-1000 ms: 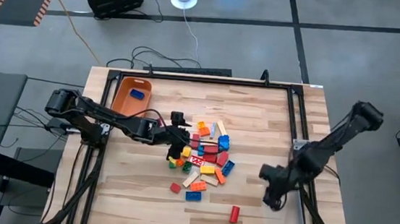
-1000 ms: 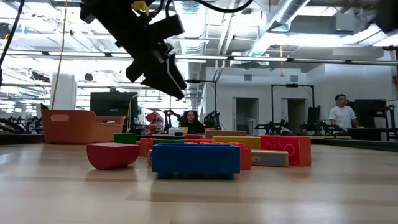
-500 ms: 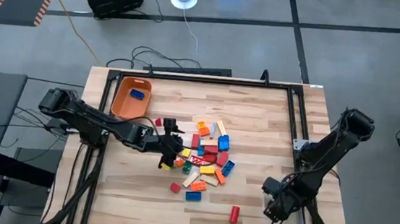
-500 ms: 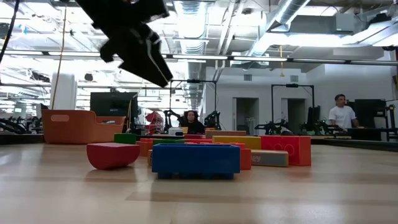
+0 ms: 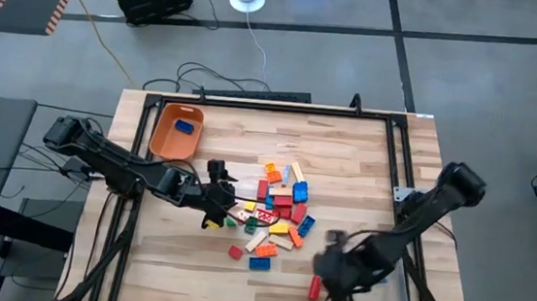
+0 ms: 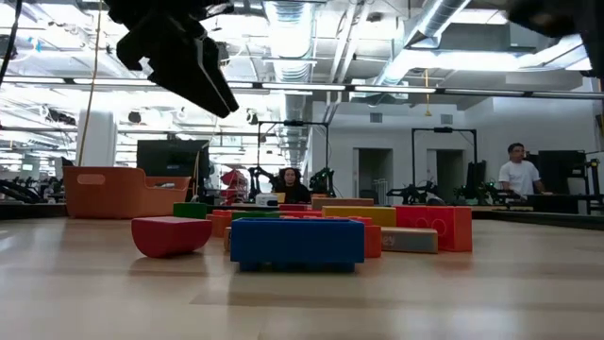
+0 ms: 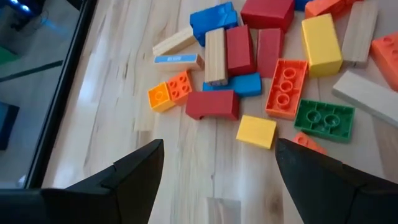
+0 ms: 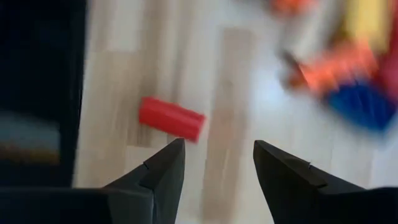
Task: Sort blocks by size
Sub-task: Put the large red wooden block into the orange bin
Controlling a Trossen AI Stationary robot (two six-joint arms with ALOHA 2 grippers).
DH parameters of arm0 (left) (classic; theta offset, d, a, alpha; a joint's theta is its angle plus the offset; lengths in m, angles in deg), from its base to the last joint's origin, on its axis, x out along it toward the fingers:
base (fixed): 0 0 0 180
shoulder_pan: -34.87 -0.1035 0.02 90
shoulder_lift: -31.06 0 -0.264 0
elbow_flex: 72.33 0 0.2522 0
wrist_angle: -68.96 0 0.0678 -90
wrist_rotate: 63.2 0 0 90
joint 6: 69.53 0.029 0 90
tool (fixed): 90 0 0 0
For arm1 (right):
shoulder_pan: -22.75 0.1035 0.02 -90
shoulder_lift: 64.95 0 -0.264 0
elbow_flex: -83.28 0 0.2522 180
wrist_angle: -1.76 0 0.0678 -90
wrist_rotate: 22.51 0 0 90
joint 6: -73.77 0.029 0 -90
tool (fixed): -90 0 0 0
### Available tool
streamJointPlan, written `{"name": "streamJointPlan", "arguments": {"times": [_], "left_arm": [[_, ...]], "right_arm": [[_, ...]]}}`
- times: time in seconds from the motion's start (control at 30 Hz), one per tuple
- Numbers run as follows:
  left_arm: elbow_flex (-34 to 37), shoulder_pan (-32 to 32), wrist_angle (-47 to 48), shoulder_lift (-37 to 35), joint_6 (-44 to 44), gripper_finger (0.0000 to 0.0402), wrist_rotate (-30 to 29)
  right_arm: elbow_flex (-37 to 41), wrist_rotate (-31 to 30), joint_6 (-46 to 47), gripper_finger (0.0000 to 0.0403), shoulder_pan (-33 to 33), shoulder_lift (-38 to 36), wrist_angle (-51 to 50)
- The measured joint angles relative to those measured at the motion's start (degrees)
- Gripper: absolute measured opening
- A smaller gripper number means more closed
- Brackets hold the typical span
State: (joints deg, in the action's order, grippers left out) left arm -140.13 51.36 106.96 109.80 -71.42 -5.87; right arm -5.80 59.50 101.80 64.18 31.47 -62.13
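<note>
The blocks [image 5: 278, 210] lie in a loose pile at the table's middle: red, blue, orange, yellow, green and tan bricks, flat on the wood. The left wrist view shows them close [image 7: 261, 68]. One red block [image 5: 315, 288] lies apart near the front edge and shows in the right wrist view [image 8: 171, 118]. My left gripper [image 5: 225, 203] hangs open and empty above the table just left of the pile [image 7: 217, 180]. It also shows in the low view [image 6: 189, 66]. My right gripper [image 5: 328, 271] is open and empty [image 8: 217, 168], above the table beside the lone red block.
An orange bin [image 5: 175, 131] holding one blue block stands at the far left. A clear tray [image 5: 387, 295] lies at the near right corner. A blue brick [image 6: 295, 243] and a red one [image 6: 170, 234] lie nearest the front. People show in the room beyond.
My left gripper has drawn back from the pile toward the table's left and near edges, staying high. My right gripper has swung from beside the clear tray toward the table's left, arriving by the lone red block.
</note>
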Motion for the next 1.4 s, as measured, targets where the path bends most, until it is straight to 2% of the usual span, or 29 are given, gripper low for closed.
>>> {"name": "streamJointPlan", "arguments": {"times": [0.07, 0.13, 0.23, 0.3, 0.4, 0.53, 0.6, 0.77, 0.97, 1.13, 1.4], "left_arm": [[0.0, 0.0, 1.23, 0.0, -0.9, 0.0302, -0.04], [0.0, 0.0, 2.78, 0.0, -2.28, 0.0302, -0.04], [0.0, 0.15, 6.29, 0.0, -5.55, 0.0302, 0.04], [0.0, 0.29, 8.56, 0.0, -7.34, 0.0302, 0.04], [0.0, 0.37, 9.93, 0.0, -8.8, 0.0302, 0.07], [0.0, 0.37, 9.76, 0.0, -8.9, 0.0302, 0.1], [0.0, 0.37, 9.8, 0.0, -8.9, 0.0302, 0.09], [0.0, 0.37, 10.1, 0.0, -8.9, 0.0302, 0.14], [0.0, 0.37, 11.28, 0.0, -9.49, 0.0302, 0.24], [0.0, 0.37, 11.29, 0.0, -9.49, 0.0302, 0.23], [0.0, 0.37, 13.33, 0.0, -9.56, 0.0302, 0.21]], "right_arm": [[-3.71, 0.57, -11.52, 0.0218, -0.21, 4.43, -0.84], [-7.37, 0.67, -18.04, 0.0216, -0.15, 8.57, -2.92], [-12.72, 1.01, -20.88, 0.0217, -0.21, 13.58, -6.94], [-16.06, 3.38, -21.99, 0.0225, -0.28, 16.28, -10.19], [-19.7, 7.54, -24.56, 0.0247, -0.17, 19.67, -13.32], [-22.27, 8.0, -30.6, 0.0277, 0.92, 24.12, -17.88], [-22.93, 7.24, -34.9, 0.0288, 1.72, 25.98, -19.81], [-23.94, -0.59, -39.58, 0.0292, 3.56, 28.28, -21.94], [-23.94, -1.02, -43.54, 0.0292, 3.96, 28.45, -20.61], [-23.84, -1.4, -47.92, 0.0292, 3.31, 28.52, -15.63], [-19.82, -1.24, -48.45, 0.0289, 1.6, 28.52, -14.28]]}}
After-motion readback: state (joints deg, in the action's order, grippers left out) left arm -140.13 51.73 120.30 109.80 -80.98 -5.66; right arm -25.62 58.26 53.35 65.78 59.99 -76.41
